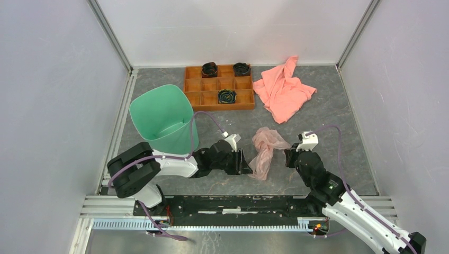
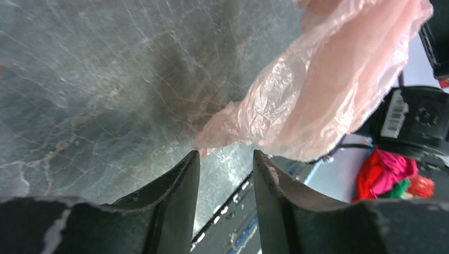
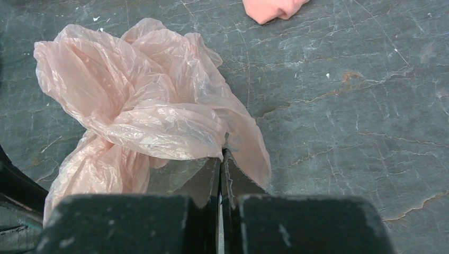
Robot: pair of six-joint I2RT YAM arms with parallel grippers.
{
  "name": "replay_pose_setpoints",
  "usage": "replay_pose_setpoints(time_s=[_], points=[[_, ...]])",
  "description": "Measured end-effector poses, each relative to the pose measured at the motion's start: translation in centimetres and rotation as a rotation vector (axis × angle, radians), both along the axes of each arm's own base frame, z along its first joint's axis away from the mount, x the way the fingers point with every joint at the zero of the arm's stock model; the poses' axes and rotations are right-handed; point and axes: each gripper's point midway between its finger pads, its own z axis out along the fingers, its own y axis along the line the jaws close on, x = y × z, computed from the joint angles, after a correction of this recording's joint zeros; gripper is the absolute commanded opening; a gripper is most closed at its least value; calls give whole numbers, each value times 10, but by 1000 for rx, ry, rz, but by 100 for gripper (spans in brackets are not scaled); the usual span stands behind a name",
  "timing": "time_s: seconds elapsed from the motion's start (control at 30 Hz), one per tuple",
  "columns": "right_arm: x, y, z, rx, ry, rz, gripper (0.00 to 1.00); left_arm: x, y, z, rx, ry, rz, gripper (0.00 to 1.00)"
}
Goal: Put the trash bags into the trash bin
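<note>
The pale pink translucent trash bag (image 1: 263, 151) lies crumpled on the grey table between my two grippers. It also shows in the left wrist view (image 2: 328, 90) and the right wrist view (image 3: 148, 106). My left gripper (image 1: 247, 164) is open, and its tips (image 2: 225, 154) sit just short of the bag's lower corner without touching it. My right gripper (image 1: 288, 157) is shut, and its tips (image 3: 221, 156) pinch the bag's film at its right edge. The mint-green trash bin (image 1: 161, 119) stands upright at the left, behind my left arm.
An orange compartmented tray (image 1: 187, 79) holding three dark round objects sits at the back centre. A salmon-pink cloth towel (image 1: 283, 90) lies to the right of the tray, and its corner shows in the right wrist view (image 3: 272, 8). White walls enclose the table.
</note>
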Motion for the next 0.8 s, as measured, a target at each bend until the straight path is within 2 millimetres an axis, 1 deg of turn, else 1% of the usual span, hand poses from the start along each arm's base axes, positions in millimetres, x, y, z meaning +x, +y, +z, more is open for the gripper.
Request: replay_pose_setpoints(time_s=[0.07, 0.13, 0.17, 0.27, 0.33, 0.43, 0.47, 0.5, 0.6, 0.63, 0.67, 0.73, 0.8], points=[[0, 0, 0, -2, -2, 2, 1, 5, 0, -3, 24, -18, 27, 59], [1, 1, 0, -4, -3, 6, 0, 10, 0, -3, 49, -47, 53, 65], [1, 1, 0, -6, -2, 7, 0, 13, -1, -3, 59, -64, 66, 66], [1, 3, -2, -13, 3, 16, 0, 19, -3, -1, 78, -110, 99, 66], [1, 3, -2, -14, 6, 17, 0, 23, -4, -2, 86, -122, 113, 63], [1, 5, -2, -9, 4, 22, 0, 29, -6, -9, 112, -128, 132, 53], [1, 5, -2, -9, 5, 23, 1, 31, -6, -12, 124, -130, 139, 47], [1, 5, -2, -9, 5, 25, 1, 32, -6, -15, 135, -130, 144, 40], [1, 6, -1, -5, 6, 31, 0, 37, -7, -18, 162, -147, 145, 12], [1, 6, -1, -4, 5, 32, 0, 39, -8, -17, 173, -158, 148, 6], [0, 6, -1, -3, 4, 32, 1, 43, -8, -15, 192, -173, 152, 3], [0, 5, -2, -7, 7, 28, 0, 51, -6, -10, 224, -203, 172, 2], [0, 1, -4, -22, 13, 15, 0, 60, 5, -4, 285, -241, 206, 2]])
